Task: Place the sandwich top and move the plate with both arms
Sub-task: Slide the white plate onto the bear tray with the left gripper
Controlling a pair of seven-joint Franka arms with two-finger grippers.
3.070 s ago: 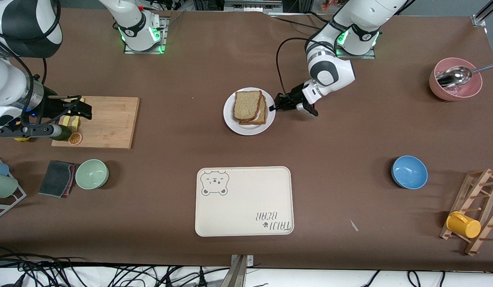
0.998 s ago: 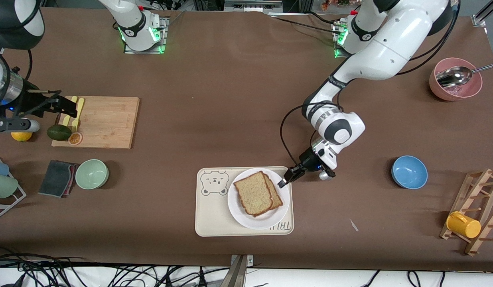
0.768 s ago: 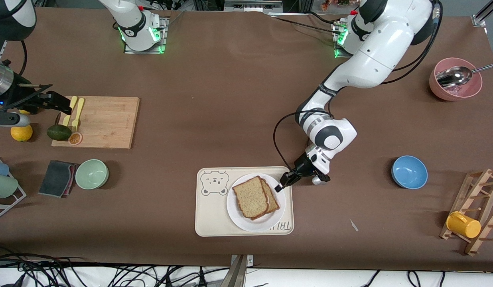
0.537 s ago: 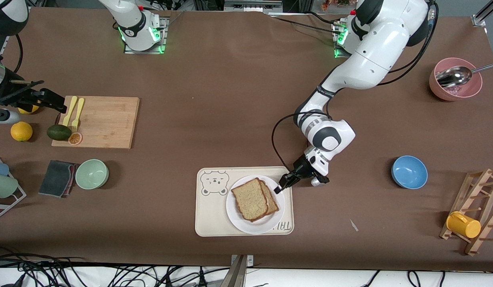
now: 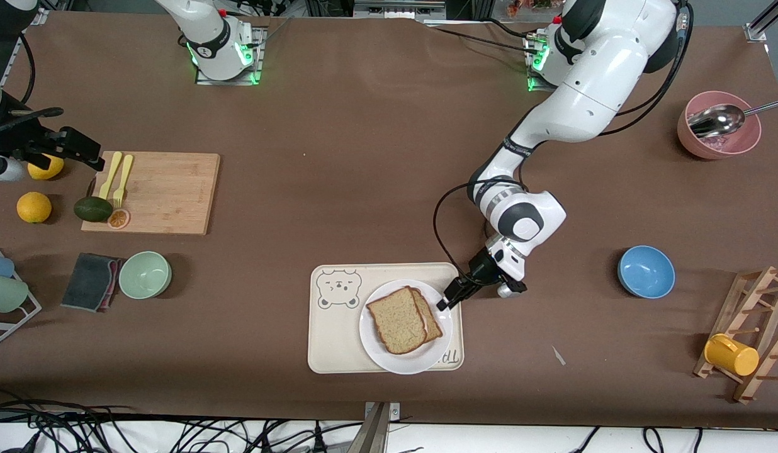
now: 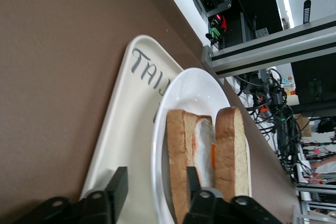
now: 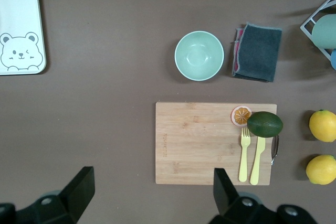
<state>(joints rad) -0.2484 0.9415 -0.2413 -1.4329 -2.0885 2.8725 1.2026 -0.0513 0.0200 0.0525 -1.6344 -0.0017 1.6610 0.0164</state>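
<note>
Two grippers parted: left gripper astride the plate rim, grip unclear; right gripper empty, arm cropped.

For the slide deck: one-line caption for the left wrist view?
Left pincer open astride the plate rim, sandwich aboard, on the bear-print tray.

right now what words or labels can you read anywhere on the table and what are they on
"TAI": the letters that show in the left wrist view on the cream tray; the plate hides the rest.
The same print in the front view on the tray: mostly under the plate, upside down, not readable.
Bear face drawn on the tray's corner: a picture, no words.
No other readable text shows.
</note>
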